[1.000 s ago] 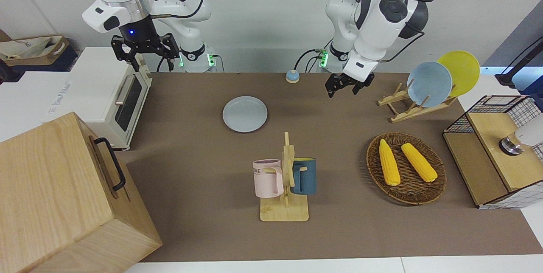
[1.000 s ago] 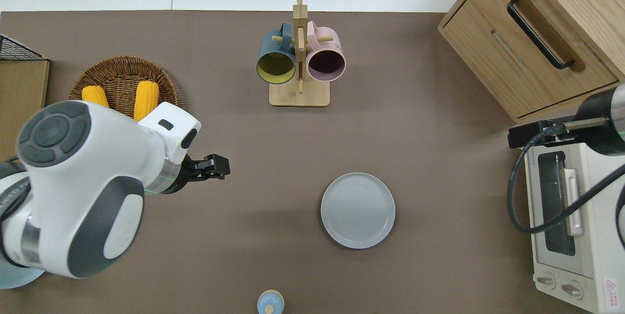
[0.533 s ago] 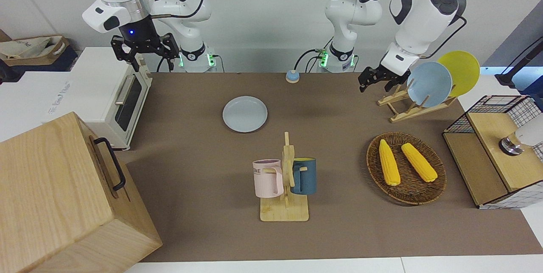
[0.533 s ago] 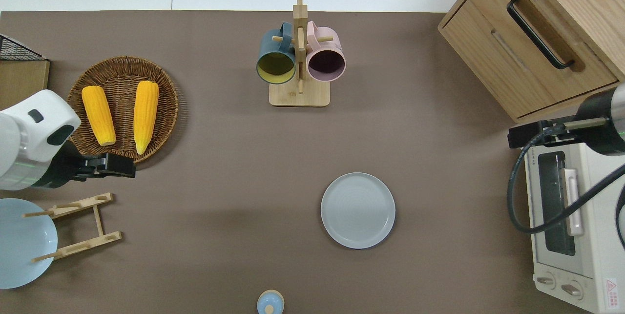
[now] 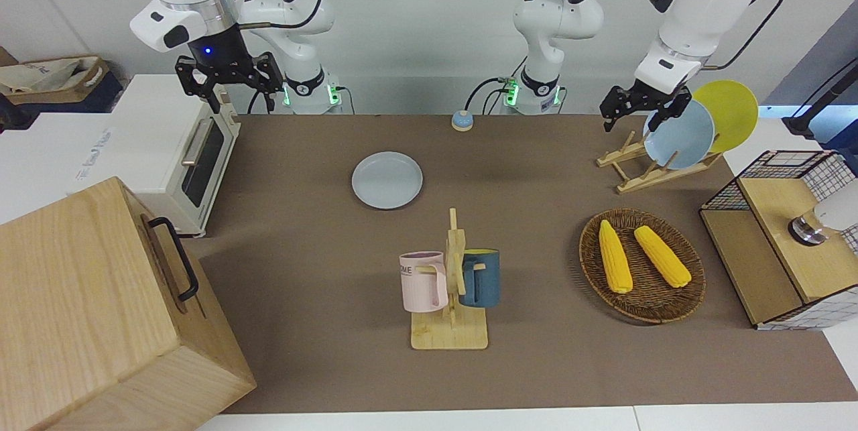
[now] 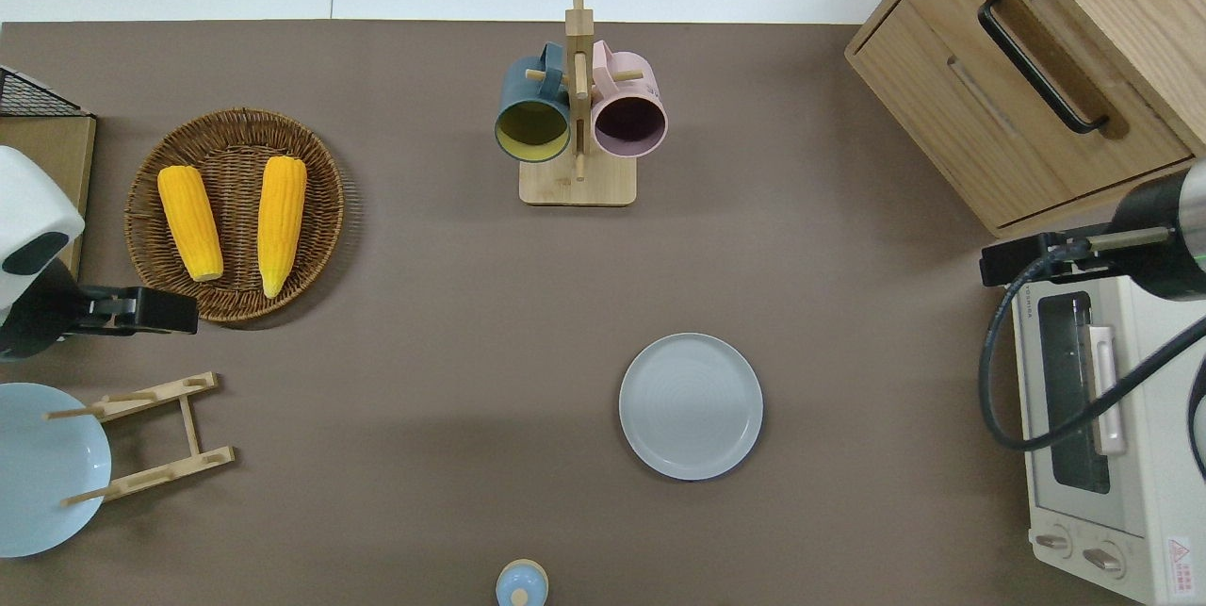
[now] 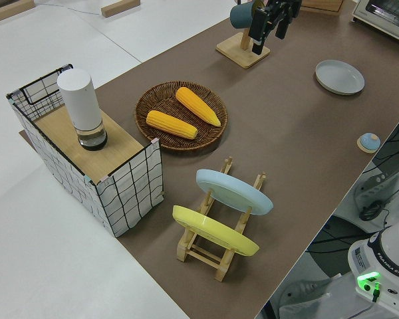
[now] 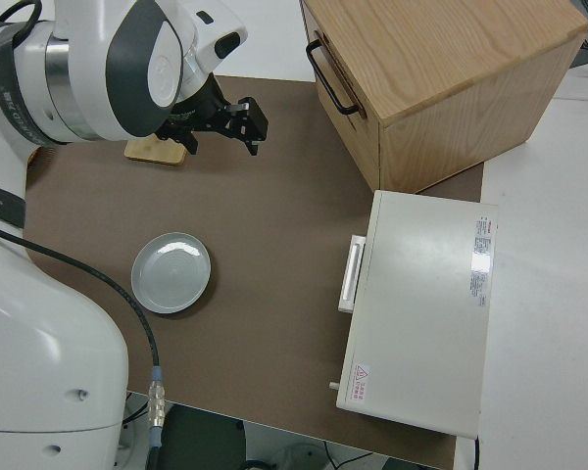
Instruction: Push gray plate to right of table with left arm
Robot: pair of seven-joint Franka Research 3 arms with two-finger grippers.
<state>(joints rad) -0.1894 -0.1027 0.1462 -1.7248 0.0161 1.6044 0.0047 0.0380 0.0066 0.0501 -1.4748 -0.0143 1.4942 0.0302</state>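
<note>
The gray plate (image 5: pixel 387 179) lies flat on the brown table (image 5: pixel 301 250), toward the right arm's end of its middle; it also shows in the overhead view (image 6: pixel 691 405), the left side view (image 7: pixel 340 76) and the right side view (image 8: pixel 171 272). My left gripper (image 5: pixel 640 109) is open and empty in the air. In the overhead view it (image 6: pixel 160 314) is over the table between the corn basket (image 6: pixel 236 210) and the wooden plate rack (image 6: pixel 151 436), far from the gray plate. My right arm is parked, its gripper (image 5: pixel 228 82) open.
A mug rack (image 6: pixel 577 116) with two mugs stands farther from the robots than the plate. A wooden cabinet (image 6: pixel 1036 69) and a toaster oven (image 6: pixel 1102 427) fill the right arm's end. The rack holds a light-blue plate (image 5: pixel 678 133) and a yellow plate (image 5: pixel 727 109). A small bell (image 6: pixel 521 582) sits near the robots.
My left arm has swung from the table's middle toward its own end, away from the gray plate. The plate and the right arm have not moved.
</note>
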